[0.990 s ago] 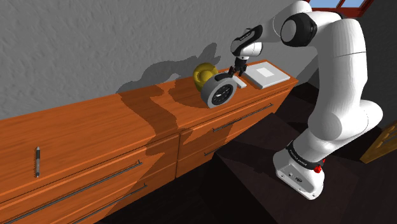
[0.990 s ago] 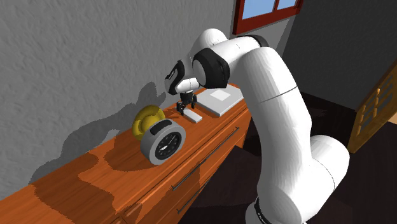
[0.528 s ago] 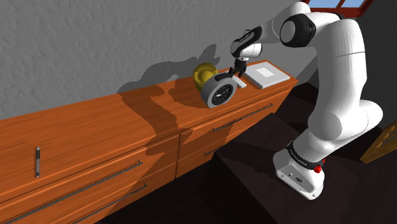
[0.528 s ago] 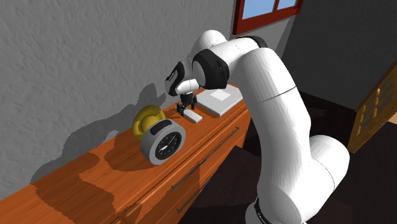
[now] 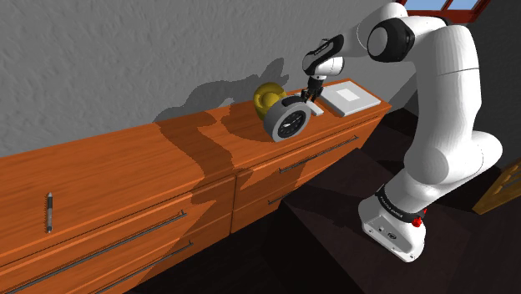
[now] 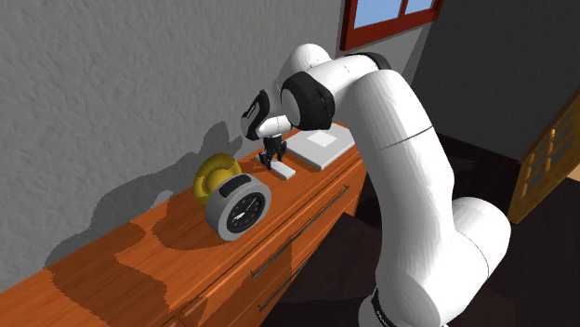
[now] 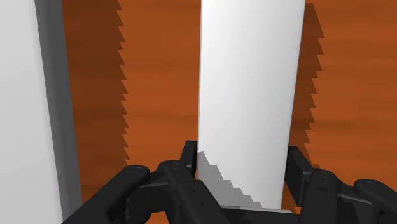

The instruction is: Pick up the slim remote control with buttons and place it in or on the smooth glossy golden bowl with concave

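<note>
While my jaws clasp the white remote [image 7: 248,95] across its width, its length runs twelve to six. In the shoulder view, the golden bowl [image 5: 266,95] lies at their nine o'clock.

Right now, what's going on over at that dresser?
The black two-finger gripper is down on the slim white remote control, with its fingers against both long edges. The remote lies flat on the orange wooden dresser and is not yet lifted. The glossy golden bowl sits close by, just behind a round grey clock.
</note>
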You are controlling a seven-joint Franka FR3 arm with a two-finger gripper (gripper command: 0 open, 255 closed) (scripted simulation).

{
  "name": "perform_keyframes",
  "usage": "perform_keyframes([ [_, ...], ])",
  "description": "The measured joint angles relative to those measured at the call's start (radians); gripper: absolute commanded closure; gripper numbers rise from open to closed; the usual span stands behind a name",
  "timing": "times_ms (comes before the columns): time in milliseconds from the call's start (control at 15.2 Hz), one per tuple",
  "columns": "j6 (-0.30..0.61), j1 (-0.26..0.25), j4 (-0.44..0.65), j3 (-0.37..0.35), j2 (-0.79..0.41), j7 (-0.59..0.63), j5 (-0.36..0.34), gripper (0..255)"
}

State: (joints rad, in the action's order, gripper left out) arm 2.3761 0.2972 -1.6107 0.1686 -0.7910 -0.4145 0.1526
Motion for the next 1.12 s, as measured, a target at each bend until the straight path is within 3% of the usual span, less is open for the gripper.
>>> perform_keyframes([
  [1122, -0.107, -0.014, -0.013, 0.018, 0.12, 0.011, -0.02, 255],
])
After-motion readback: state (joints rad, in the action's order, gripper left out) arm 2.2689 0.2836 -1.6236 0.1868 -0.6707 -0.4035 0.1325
